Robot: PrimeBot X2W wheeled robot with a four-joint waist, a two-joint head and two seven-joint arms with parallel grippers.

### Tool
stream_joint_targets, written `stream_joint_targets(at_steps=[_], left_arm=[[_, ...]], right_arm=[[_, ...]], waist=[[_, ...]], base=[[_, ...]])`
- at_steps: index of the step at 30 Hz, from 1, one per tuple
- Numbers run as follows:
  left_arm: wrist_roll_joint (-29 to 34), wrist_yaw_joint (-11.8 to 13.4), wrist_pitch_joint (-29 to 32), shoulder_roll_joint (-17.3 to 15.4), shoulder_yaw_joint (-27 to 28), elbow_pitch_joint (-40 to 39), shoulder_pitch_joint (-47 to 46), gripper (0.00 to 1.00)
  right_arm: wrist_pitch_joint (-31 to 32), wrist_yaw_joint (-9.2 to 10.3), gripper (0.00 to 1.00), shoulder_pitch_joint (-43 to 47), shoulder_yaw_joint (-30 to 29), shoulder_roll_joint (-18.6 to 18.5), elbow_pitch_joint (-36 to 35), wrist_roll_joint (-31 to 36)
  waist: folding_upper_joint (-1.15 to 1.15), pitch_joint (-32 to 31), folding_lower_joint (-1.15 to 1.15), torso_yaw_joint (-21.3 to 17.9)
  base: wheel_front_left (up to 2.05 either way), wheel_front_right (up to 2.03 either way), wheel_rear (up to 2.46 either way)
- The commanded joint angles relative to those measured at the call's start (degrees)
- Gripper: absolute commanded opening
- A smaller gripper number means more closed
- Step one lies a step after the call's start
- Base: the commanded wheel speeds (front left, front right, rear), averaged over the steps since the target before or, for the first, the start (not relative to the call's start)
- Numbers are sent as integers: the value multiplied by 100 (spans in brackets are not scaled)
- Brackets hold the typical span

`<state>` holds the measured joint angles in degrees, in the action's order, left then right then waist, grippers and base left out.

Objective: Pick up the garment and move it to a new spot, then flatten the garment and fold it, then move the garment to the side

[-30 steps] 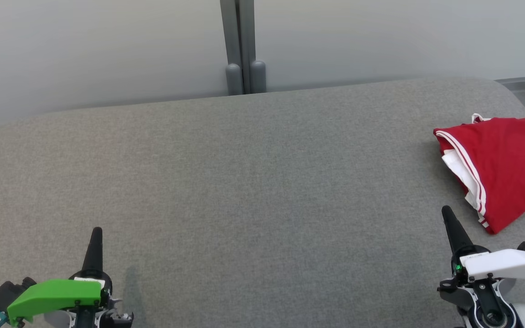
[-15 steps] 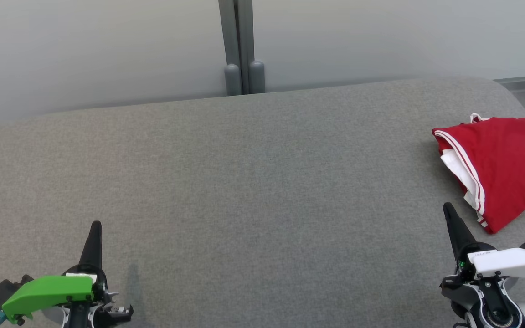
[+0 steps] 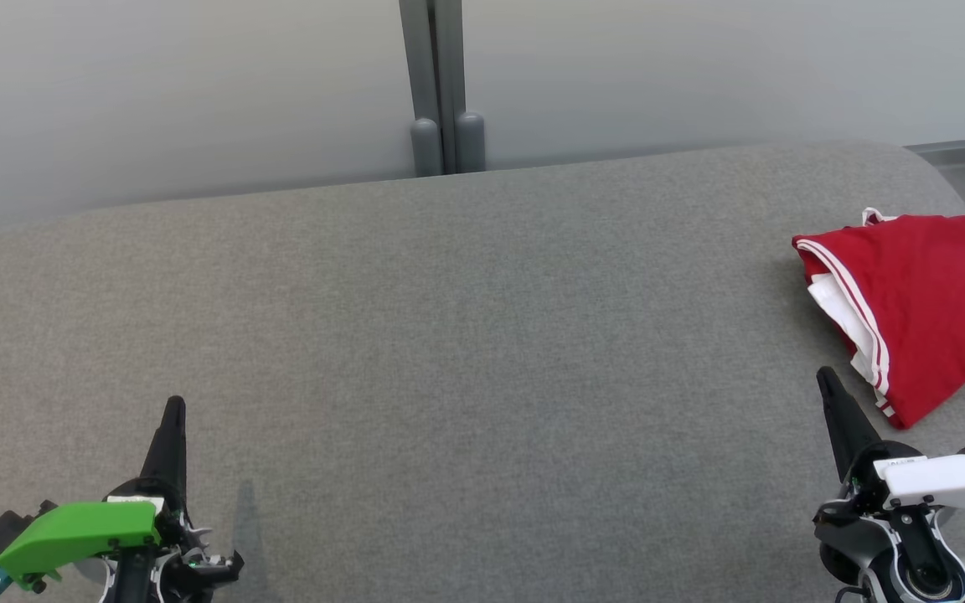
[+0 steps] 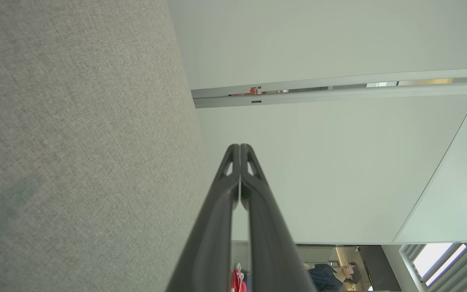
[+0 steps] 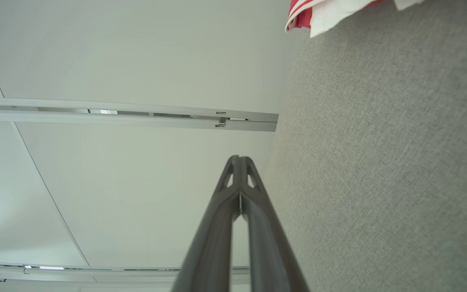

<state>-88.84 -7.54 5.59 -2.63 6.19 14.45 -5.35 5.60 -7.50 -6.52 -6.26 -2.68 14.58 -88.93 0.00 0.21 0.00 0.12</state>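
The garment (image 3: 922, 306) is red with white stripes and a white lining, folded into a loose packet at the far right of the grey surface (image 3: 466, 335); its striped edge (image 5: 322, 12) shows at the top of the right wrist view. My right gripper (image 3: 824, 378) is shut and empty, its tip just left of the garment's near corner, not touching it. At the lower left my left gripper (image 3: 173, 408) is shut and empty, far from the garment. Both wrist views show the fingers pressed together: the left gripper (image 4: 240, 147), the right gripper (image 5: 239, 158).
A pale wall with a grey post (image 3: 439, 84) stands behind the surface's far edge. The surface's right end curves off just past the garment. A person (image 4: 335, 275) shows far off in the left wrist view.
Both grippers have crept slightly forward and risen a little. The garment has not moved.
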Motion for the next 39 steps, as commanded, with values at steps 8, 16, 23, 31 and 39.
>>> stream_joint_targets(at_steps=[8, 16, 23, 31, 39], left_arm=[[-369, 10, 108, -43, 46, -54, -135, 0], [-365, 10, 116, -44, 45, -49, -121, 0], [-365, 10, 114, -44, 45, -49, -121, 0], [-366, 10, 114, -44, 45, -50, -121, 0], [-366, 10, 115, -44, 44, -50, -120, 0]], right_arm=[[109, 2, 0, 59, -38, -36, -75, -355], [113, 1, 0, 60, -38, -34, -74, -357], [113, 1, 0, 60, -37, -34, -74, -358], [113, 1, 0, 60, -37, -34, -74, -358], [113, 1, 0, 60, -36, -34, -74, -358]], waist=[[0, -3, 0, -11], [0, -4, 0, -12], [0, -4, 0, -12], [0, -4, 0, -12], [0, -4, 0, -12]], base=[[0, 0, 0], [0, 0, 0], [0, 0, 0], [0, 0, 0], [0, 0, 0]])
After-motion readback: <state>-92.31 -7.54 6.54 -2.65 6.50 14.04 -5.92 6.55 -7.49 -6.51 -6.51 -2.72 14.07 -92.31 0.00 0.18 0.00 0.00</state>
